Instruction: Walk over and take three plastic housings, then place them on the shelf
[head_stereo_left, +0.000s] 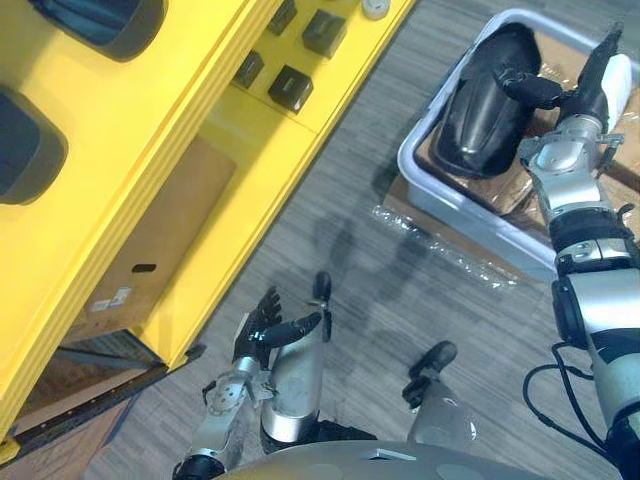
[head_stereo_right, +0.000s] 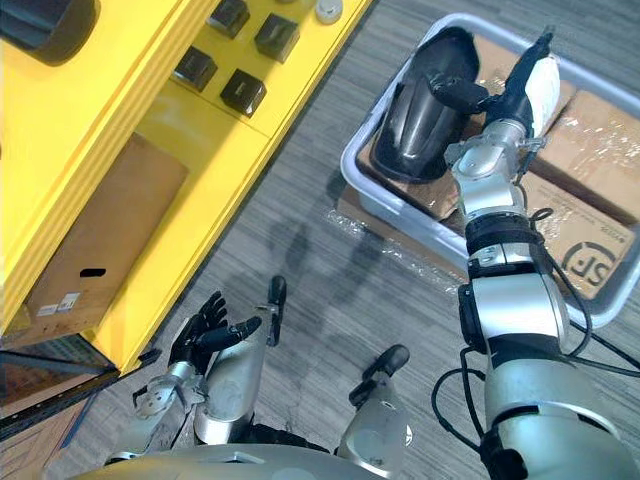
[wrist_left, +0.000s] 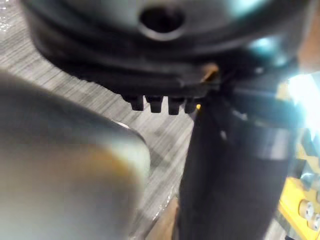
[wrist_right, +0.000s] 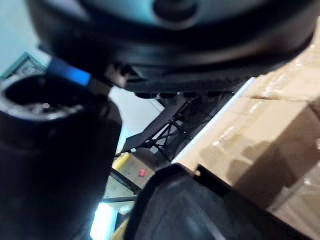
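Note:
A glossy black plastic housing lies in a grey bin on the floor at the upper right. My right hand hovers over the housing's right edge, fingers straight and thumb stretched onto its top; the right wrist view shows the housing's rim just past the hand. Two more black housings rest on the top level of the yellow shelf at the left. Low at the bottom left, my left hand hangs open and holds nothing.
Small black blocks sit on a lower shelf level, with a cardboard box below them. Wrapped cardboard boxes fill the bin's right side. Clear plastic film lies on the floor in front of the bin.

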